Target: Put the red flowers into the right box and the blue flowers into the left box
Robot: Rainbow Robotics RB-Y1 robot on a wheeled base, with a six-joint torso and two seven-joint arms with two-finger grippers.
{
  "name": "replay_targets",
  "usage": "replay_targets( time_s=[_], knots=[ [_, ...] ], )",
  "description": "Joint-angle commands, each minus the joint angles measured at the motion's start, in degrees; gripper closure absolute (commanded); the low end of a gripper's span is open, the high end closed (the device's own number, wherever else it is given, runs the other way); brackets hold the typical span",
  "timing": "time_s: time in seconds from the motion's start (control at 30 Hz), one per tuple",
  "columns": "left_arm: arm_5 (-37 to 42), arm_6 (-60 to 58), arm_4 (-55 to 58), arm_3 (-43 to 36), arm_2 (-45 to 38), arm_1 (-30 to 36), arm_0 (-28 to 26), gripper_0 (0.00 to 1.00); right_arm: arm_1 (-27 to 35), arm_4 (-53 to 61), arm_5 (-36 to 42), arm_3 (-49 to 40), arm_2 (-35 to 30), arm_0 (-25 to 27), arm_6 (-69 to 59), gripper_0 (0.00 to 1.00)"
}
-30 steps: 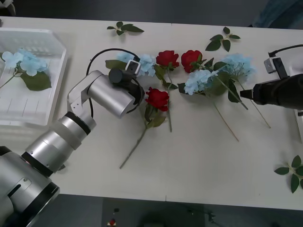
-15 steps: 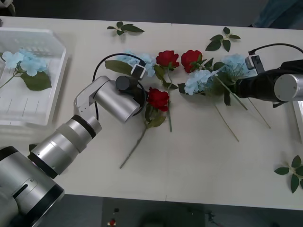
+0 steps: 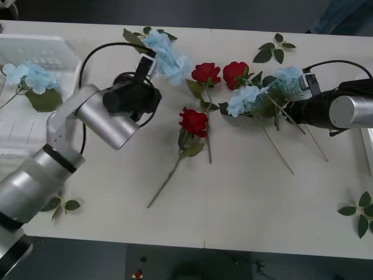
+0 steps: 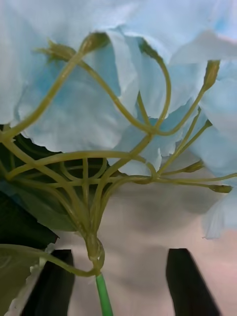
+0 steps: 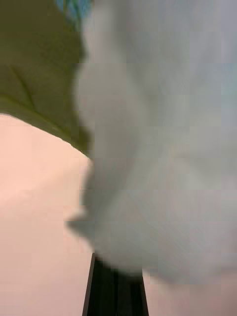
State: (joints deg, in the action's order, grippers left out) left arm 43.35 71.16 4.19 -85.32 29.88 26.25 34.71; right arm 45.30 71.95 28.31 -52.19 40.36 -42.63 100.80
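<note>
Left box (image 3: 70,87) holds one blue hydrangea (image 3: 29,76). Right of it, left gripper (image 3: 147,63) is clamped on a lifted blue flower (image 3: 166,55). Three red roses (image 3: 194,121) lie on the tabletop (image 3: 233,198) farther right. Right gripper (image 4: 118,281), fingers spread, straddles another hydrangea's stem (image 4: 102,291).

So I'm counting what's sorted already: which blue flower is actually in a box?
The blue flower at the far left, lying inside the left box. Another is held by the left gripper; the other two lie on the table by the right gripper.
</note>
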Motion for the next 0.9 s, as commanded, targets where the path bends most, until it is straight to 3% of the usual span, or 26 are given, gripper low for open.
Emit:
replay_targets(
  time_s=[0.03,0.2,0.4,0.63,0.73,0.77,0.83,0.87,0.9],
  knots=[
    [2.17,-2.52,5.30,-13.03,-5.89,8.56,-4.30,1.00,0.14,-0.14,-0.54,-0.01,-0.02,-2.29,0.01,1.00],
    [9.20,-1.82,11.89,-27.36,-15.12,19.90,-10.89,1.00,0.67,0.74,-1.41,-0.45,-0.02,-2.29,0.01,1.00],
    [17.29,1.08,18.40,-35.44,-30.59,28.33,-21.26,1.00,5.32,2.14,-1.77,-4.32,-0.10,-2.02,-0.69,1.00],
    [21.16,10.93,25.25,-31.31,-46.93,28.69,-28.64,1.00,13.23,10.67,-1.68,-13.55,-3.36,1.76,-0.95,1.00],
    [20.45,16.11,29.38,-26.04,-50.36,28.69,-28.99,0.97,17.89,20.86,-1.68,-20.49,-7.93,7.12,0.37,1.00],
    [19.93,16.90,30.00,-25.25,-50.54,28.69,-28.99,0.83,18.60,22.27,-1.68,-21.90,-9.07,8.26,0.89,1.00],
    [17.73,18.57,31.40,-22.79,-50.62,28.69,-28.73,0.19,21.23,26.31,-1.68,-26.56,-13.29,12.48,3.88,1.00],
    [16.85,18.84,32.02,-22.08,-50.45,28.60,-28.64,0.06,22.02,28.51,-1.41,-28.49,-15.31,14.59,5.46,1.00],
    [16.15,19.01,32.55,-21.38,-49.92,28.69,-28.55,0.00,22.90,30.80,-0.80,-30.77,-18.21,17.49,7.75,1.00]
  ],
)
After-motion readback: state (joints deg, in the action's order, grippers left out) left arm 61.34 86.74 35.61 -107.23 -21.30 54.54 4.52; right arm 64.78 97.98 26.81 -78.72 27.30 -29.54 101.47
